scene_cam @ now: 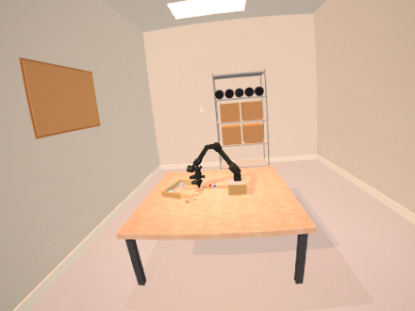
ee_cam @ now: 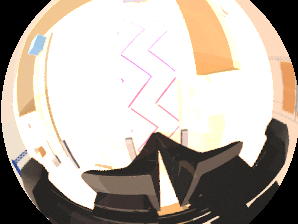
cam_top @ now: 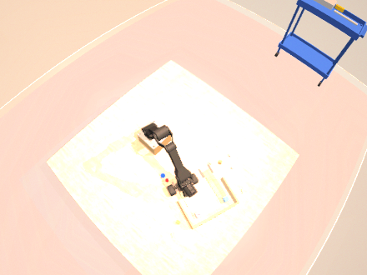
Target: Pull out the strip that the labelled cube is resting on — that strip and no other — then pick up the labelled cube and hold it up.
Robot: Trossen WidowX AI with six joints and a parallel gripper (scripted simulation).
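The black gripper is held narrow, its 2 fingertips brought together, and is pointed down low over the pale wooden desk. Whether contact is made with the surface below cannot be told.

In the exterior view, the black jointed arm is mounted on a box-shaped wooden base at the right and is arched over to the left. By the left side, a low wooden walled tray is seen. Inside it, near its near wall, a small light blue block is placed; a 2nd small pale block is set on its far side.

Between the gripper and the base, a small red piece and a small blue piece are found side by side. On the near side, outside the tray, a small orange piece is left.

In the wrist view, 2 thin pink zigzag lines are seen on a glaring white surface ahead of the fingertips. The labelled cube and its strip cannot be made out with certainty, as labels are washed out or too small.
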